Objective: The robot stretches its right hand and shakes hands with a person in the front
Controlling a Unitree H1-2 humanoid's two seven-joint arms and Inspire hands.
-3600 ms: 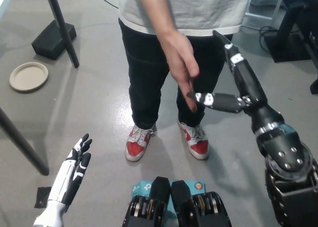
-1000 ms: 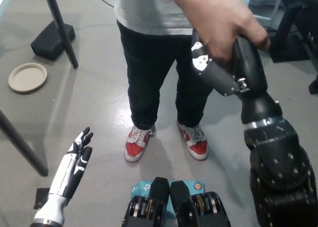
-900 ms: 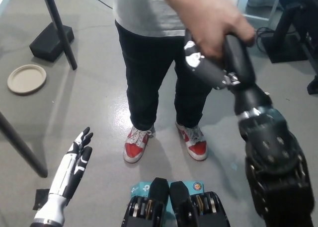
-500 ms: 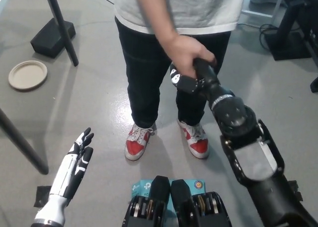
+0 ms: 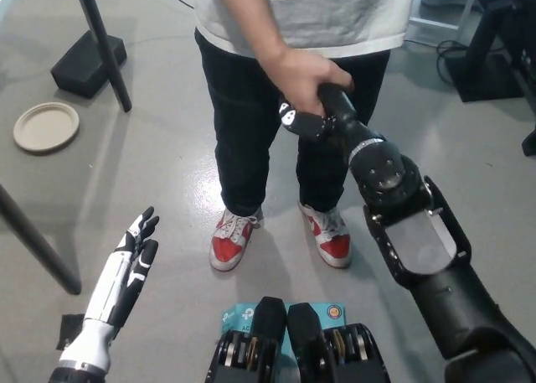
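— Around the robot's feet, how much free floor was there?

— Bare grey floor [image 5: 167, 173] lay open between the white left hand and the person. At the left edge a dark slanted table leg [image 5: 33, 236] cut across, and further up a black pole [image 5: 102, 41] rose in front of a separate black block [image 5: 88, 64], with a round tan plate [image 5: 46, 126] lying on the floor near them. Dark equipment stood at the upper right.

— And the hands?

— The black right hand [image 5: 314, 119] reached forward to the person's hand [image 5: 301, 77], which was wrapped over it from above; the two were clasped in front of the person's dark trousers [image 5: 243, 140], above the red-and-white shoes [image 5: 233, 239]. How tightly the black fingers closed I could not tell, being mostly covered. The white left hand [image 5: 130, 270] rested low at the lower left, fingers straight and slightly apart, holding nothing.
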